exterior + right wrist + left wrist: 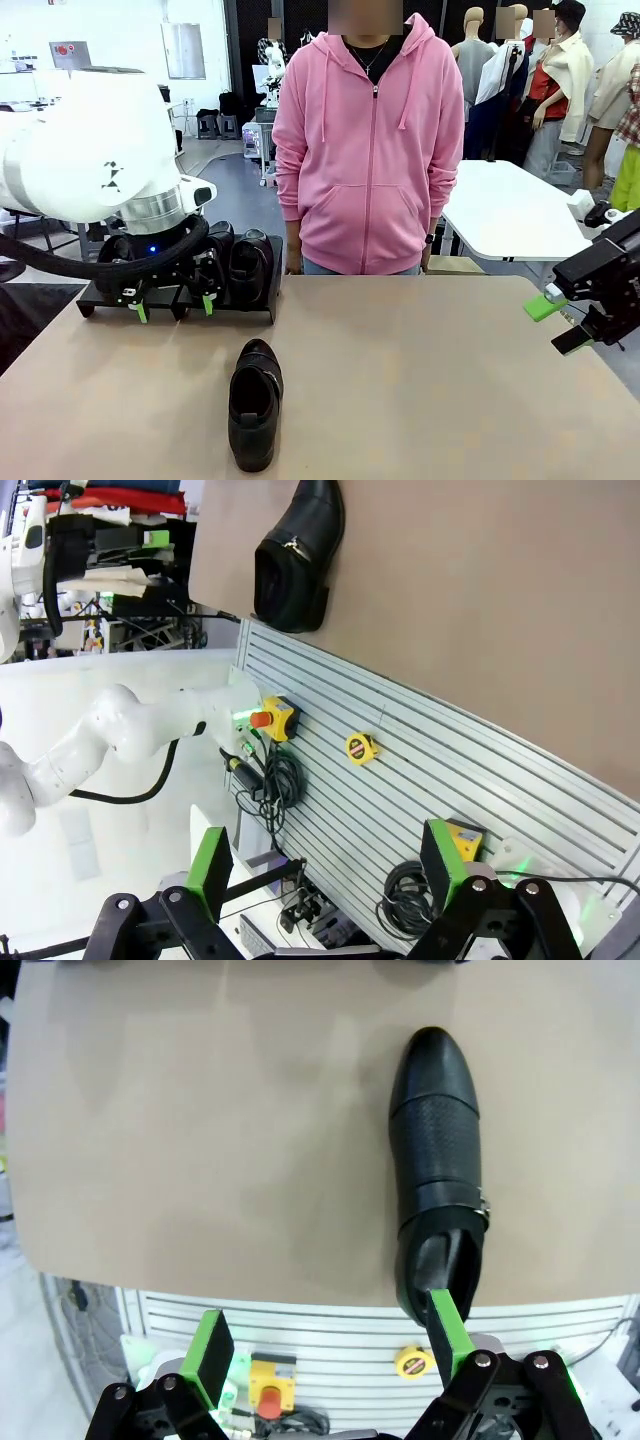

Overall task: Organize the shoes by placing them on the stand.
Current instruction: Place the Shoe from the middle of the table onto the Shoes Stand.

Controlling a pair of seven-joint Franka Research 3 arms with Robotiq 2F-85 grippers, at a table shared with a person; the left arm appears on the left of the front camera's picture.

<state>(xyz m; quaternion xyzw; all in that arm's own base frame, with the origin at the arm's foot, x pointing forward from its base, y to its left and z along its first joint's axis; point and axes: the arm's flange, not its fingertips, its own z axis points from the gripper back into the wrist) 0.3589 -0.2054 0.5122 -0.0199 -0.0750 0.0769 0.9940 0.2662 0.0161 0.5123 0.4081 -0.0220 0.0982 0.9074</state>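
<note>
At the table's far left, the left gripper (172,307) hangs with jaws apart over the stand (250,310), where shoes (250,262) sit side by side. Nearer the middle, one shoe (254,402) lies alone on the table (430,390). Far right, the right gripper (560,322) hovers, jaws apart, holding nothing.

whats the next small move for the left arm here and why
Probably bring the left gripper back from the stand and down toward the lone shoe lying on the table. Its jaws are open and empty, other shoes already sit on the stand, and this one lies nearer the left arm than the right gripper.
</note>
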